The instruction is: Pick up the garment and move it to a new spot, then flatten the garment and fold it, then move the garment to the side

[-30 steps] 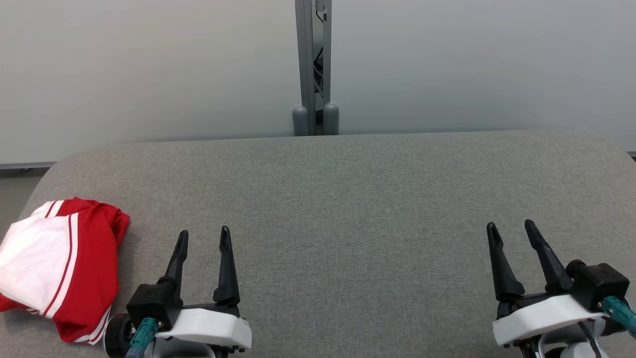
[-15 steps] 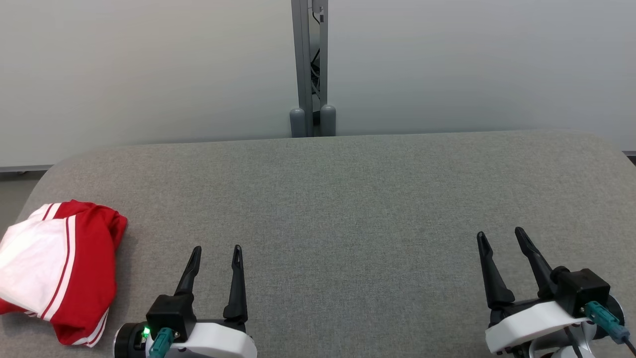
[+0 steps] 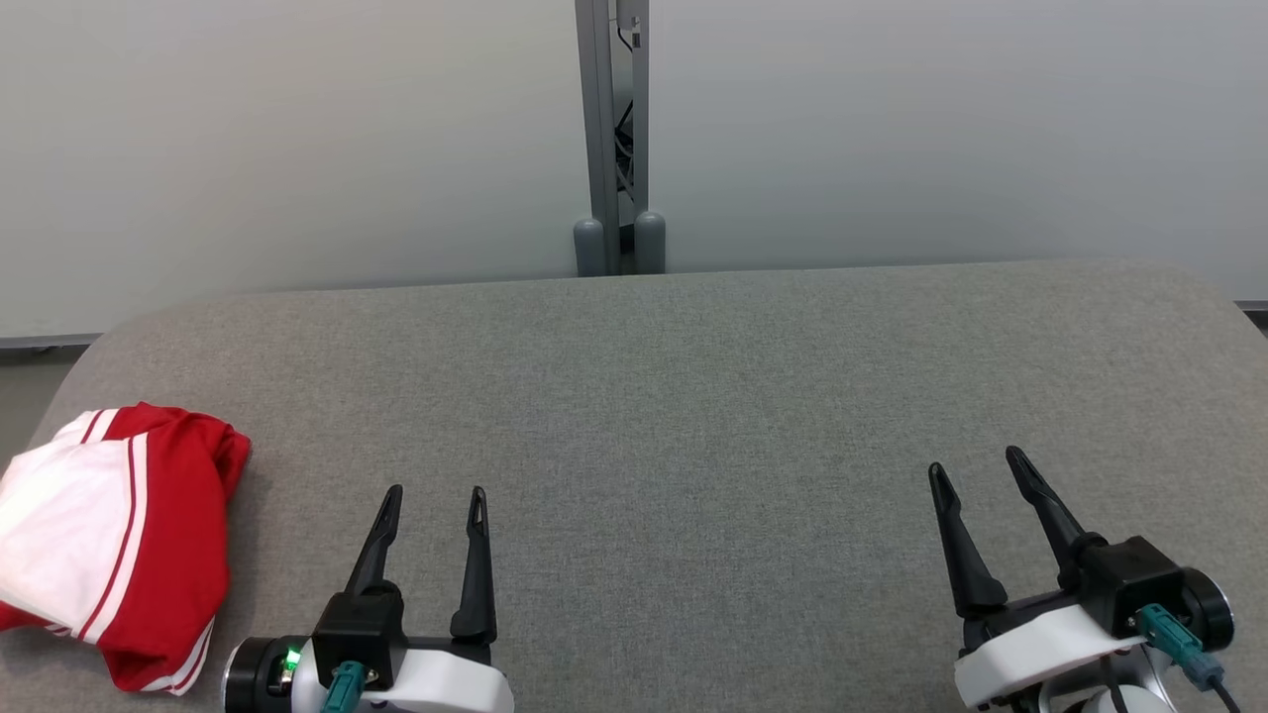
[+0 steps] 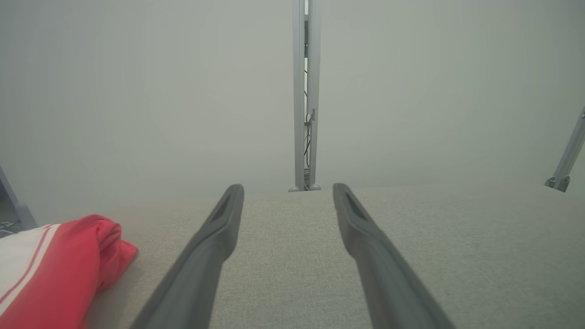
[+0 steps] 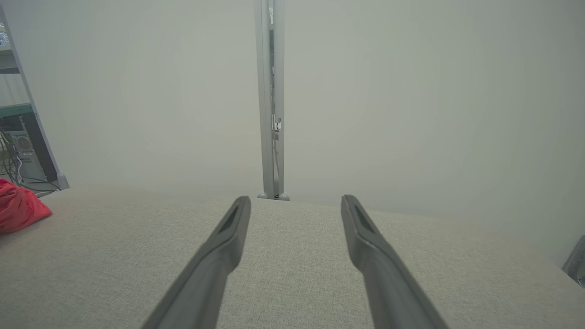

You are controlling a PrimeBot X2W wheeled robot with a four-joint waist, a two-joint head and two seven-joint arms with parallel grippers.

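The grey bench (image 3: 693, 376) carries the red-and-white garment (image 3: 149, 535), bunched left of the left fingers (image 3: 476, 564). It likely handles light, soft and floppy, so pinch a raised red fold. Left fingers and right fingers (image 3: 959, 555) stand spread, empty.

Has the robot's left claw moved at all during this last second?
Yes. Measured against the grey post behind the table, the left claw has drawn back toward the robot and shifted a little to the right.
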